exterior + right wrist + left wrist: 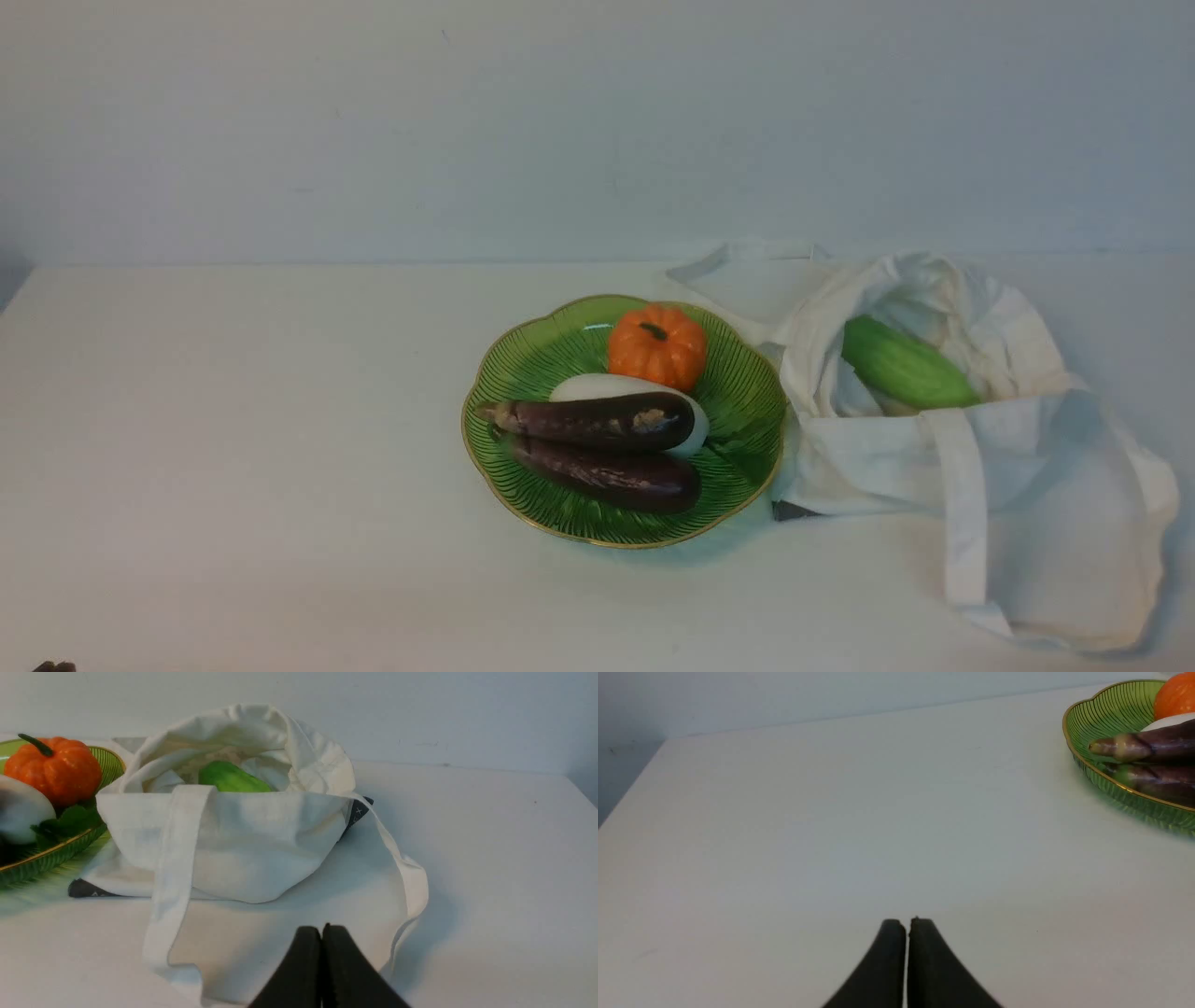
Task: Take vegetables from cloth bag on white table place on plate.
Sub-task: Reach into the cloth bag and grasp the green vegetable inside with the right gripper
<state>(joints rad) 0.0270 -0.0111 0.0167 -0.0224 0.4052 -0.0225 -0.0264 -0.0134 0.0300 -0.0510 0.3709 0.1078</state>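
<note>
A light green cucumber-like vegetable (904, 366) lies in the open mouth of the off-white cloth bag (971, 457) at the right of the white table (233, 448); it also shows in the right wrist view (231, 778) inside the bag (243, 835). The green plate (747, 401) stands just left of the bag and shows in the left wrist view (1106, 714). My left gripper (907, 922) is shut and empty over bare table, well left of the plate. My right gripper (321, 928) is shut and empty, near the bag's front side.
The plate holds two dark purple eggplants (607, 448), a white oblong vegetable (597, 386) and a small orange pumpkin (657, 346). A bag strap (962, 523) lies across the bag's front. A grey wall (560, 121) runs behind the table.
</note>
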